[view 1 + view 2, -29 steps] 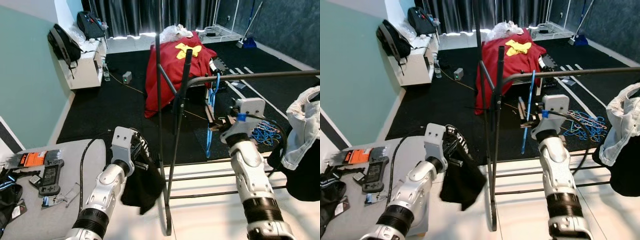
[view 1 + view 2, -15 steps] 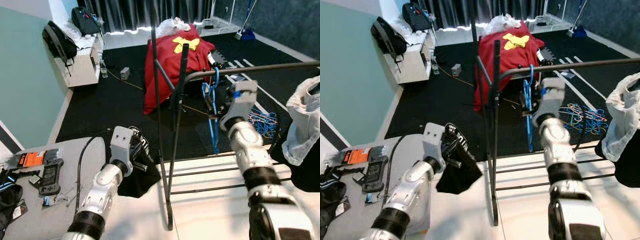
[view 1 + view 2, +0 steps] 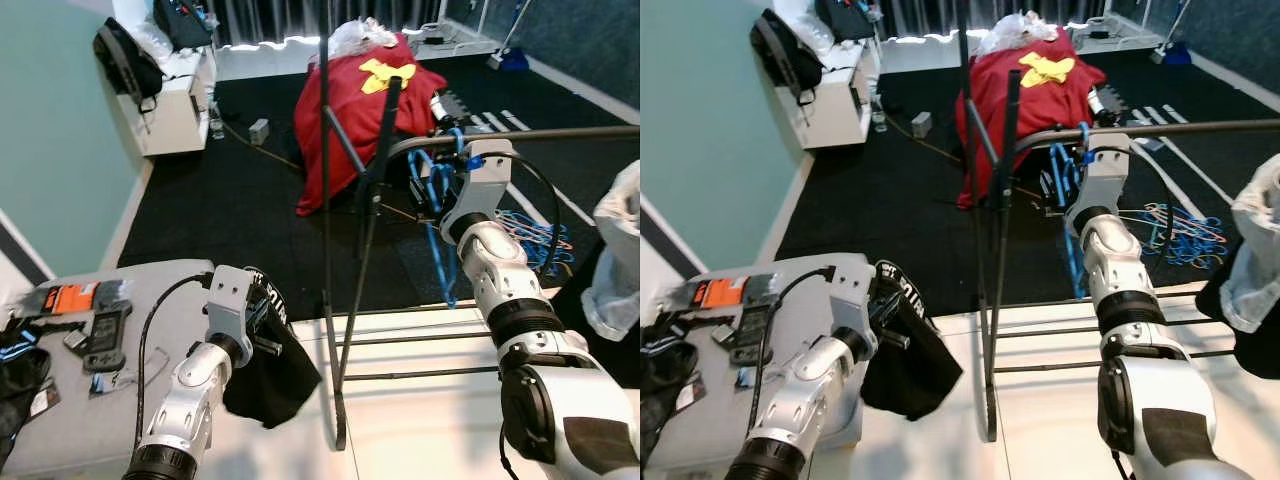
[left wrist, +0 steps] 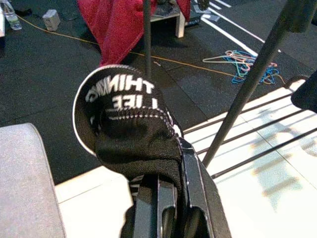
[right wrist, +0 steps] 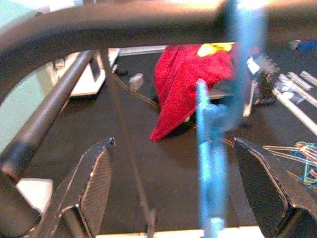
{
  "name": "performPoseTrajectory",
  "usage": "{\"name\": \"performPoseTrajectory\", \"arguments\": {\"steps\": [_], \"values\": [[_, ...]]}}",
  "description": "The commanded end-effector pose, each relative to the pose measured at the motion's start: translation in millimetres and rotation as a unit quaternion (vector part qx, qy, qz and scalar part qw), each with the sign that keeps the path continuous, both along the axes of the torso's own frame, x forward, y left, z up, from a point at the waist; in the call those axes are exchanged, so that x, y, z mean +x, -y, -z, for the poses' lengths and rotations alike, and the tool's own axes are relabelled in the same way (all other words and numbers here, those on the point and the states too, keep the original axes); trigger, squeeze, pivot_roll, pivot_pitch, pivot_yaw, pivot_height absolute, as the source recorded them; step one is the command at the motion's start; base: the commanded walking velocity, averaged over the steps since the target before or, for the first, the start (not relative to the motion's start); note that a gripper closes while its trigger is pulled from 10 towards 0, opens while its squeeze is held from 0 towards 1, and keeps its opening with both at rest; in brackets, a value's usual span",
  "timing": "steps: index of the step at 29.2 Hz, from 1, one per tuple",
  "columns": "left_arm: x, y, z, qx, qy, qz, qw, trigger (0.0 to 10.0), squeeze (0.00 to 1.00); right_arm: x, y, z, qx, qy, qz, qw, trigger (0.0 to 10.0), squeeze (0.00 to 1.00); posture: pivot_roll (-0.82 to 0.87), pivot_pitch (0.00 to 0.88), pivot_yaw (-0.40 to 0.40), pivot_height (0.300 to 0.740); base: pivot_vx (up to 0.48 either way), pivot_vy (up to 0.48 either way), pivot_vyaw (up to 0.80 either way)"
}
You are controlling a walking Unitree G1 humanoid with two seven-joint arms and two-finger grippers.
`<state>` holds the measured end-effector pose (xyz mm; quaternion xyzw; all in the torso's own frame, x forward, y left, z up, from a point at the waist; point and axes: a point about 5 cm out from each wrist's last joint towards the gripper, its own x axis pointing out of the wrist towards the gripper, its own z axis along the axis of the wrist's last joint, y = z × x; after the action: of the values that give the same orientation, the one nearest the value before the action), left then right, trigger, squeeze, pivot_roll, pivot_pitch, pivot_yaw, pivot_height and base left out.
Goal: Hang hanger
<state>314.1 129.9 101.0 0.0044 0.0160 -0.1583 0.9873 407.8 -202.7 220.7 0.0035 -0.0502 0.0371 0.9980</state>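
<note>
Since a second ago my right gripper (image 3: 432, 190) has moved across toward the rack's rail (image 3: 560, 134), and the blue hanger (image 3: 441, 238) has come with it, its hook now at the rail.

From the left eye, I see the hanger dangling beside that gripper, reaching down toward the dark floor. My left gripper (image 3: 262, 318) sits low beside the grey table (image 3: 150, 285), with a black garment (image 3: 268, 370) drooping from it.

Through the right eye, a red cloth (image 3: 1005, 105) drapes over furniture behind the rack.

On the left wrist view, the fingers (image 4: 148, 210) are clamped together on the black garment.

On the right wrist view, both fingers (image 5: 96, 181) stand wide apart, with the blurred hanger between them, the rail just above.
</note>
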Motion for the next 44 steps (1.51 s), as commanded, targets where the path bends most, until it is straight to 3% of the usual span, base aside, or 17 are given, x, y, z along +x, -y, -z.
{"name": "performPoseTrajectory", "arguments": {"steps": [1, 13, 14, 16, 17, 18, 19, 20, 36, 37, 42, 43, 44], "values": [[-4.8, -8.9, 4, 0.008, -0.011, -0.004, 1.000, 10.0, 0.00, 2.4, -1.0, -2, 0.004, -0.006, -0.003, 1.000, 10.0, 0.00, -0.07, 0.156, 0.016, 0.740, 0.000, 0.000, 0.00], [-8.4, -12.0, 4, 0.000, -0.014, -0.010, 1.000, 10.0, 0.00, 5.7, 3.1, -7, -0.018, -0.036, 0.000, 0.999, 10.0, 0.00, -0.08, 0.176, -0.002, 0.740, 0.000, 0.000, 0.00], [-8.7, -11.5, 4, -0.001, -0.015, -0.009, 1.000, 10.0, 0.00, 6.2, 3.9, -7, -0.016, -0.039, 0.003, 0.999, 8.8, 0.00, -0.08, 0.176, -0.001, 0.740, 0.000, 0.000, 0.00], [-8.7, -11.5, 4, -0.001, -0.015, -0.009, 1.000, 10.0, 0.00, 6.2, 3.9, -7, -0.016, -0.039, 0.003, 0.999, 8.8, 0.00, -0.08, 0.176, -0.001, 0.740, 0.000, 0.000, 0.00], [-8.8, -11.2, 4, 0.000, -0.016, -0.008, 1.000, 10.0, 0.00, 6.5, 5.1, -8, -0.014, -0.041, 0.007, 0.999, 3.9, 0.00, -0.08, 0.176, -0.001, 0.740, 0.000, 0.000, 0.00], [-8.5, -11.2, 3, 0.001, -0.016, -0.007, 1.000, 10.0, 0.00, 6.7, 6.0, -8, -0.013, -0.043, 0.011, 0.999, 1.6, 0.00, -0.08, 0.175, 0.000, 0.740, 0.000, 0.000, 0.00], [-8.5, -11.2, 3, 0.001, -0.016, -0.007, 1.000, 10.0, 0.00, 6.7, 6.0, -8, -0.013, -0.043, 0.011, 0.999, 1.6, 0.00, -0.08, 0.175, 0.000, 0.740, 0.000, 0.000, 0.00], [-8.2, -11.4, 2, 0.003, -0.016, -0.006, 1.000, 10.0, 0.00, 7.0, 6.9, -8, -0.014, -0.044, 0.014, 0.999, 0.3, 0.00, -0.08, 0.170, 0.001, 0.740, 0.000, 0.000, 0.00], [-1.6, -13.2, -3, 0.016, -0.013, -0.005, 1.000, 10.0, 0.00, 7.5, 5.9, -11, -0.051, -0.037, 0.038, 0.997, 0.0, 0.00, -0.10, 0.125, 0.020, 0.740, 0.000, 0.000, 0.00], [-1.7, -10.1, -3, 0.021, -0.014, 0.003, 1.000, 10.0, 0.00, 5.1, 4.6, -6, -0.072, -0.030, 0.047, 0.996, 0.0, 0.00, -0.10, 0.115, 0.031, 0.740, 0.000, 0.000, 0.00], [-1.3, -7.6, -3, 0.027, -0.015, 0.012, 0.999, 10.0, 0.00, 3.0, 3.3, -2, -0.087, -0.023, 0.055, 0.994, 0.0, 0.00, -0.11, 0.110, 0.037, 0.740, 0.000, 0.000, 0.00], [-1.1, -4.0, -2, 0.034, -0.016, 0.023, 0.999, 10.0, 0.00, -0.2, 1.8, 8, -0.089, -0.026, 0.057, 0.994, 0.5, 0.00, -0.11, 0.101, 0.045, 0.740, 0.000, 0.000, 0.00], [-1.0, -1.3, -2, 0.039, -0.017, 0.031, 0.999, 10.0, 0.00, -2.3, 1.4, 14, -0.084, -0.031, 0.059, 0.994, 0.3, 0.00, -0.11, 0.100, 0.045, 0.740, 0.000, 0.000, 0.00]]}}
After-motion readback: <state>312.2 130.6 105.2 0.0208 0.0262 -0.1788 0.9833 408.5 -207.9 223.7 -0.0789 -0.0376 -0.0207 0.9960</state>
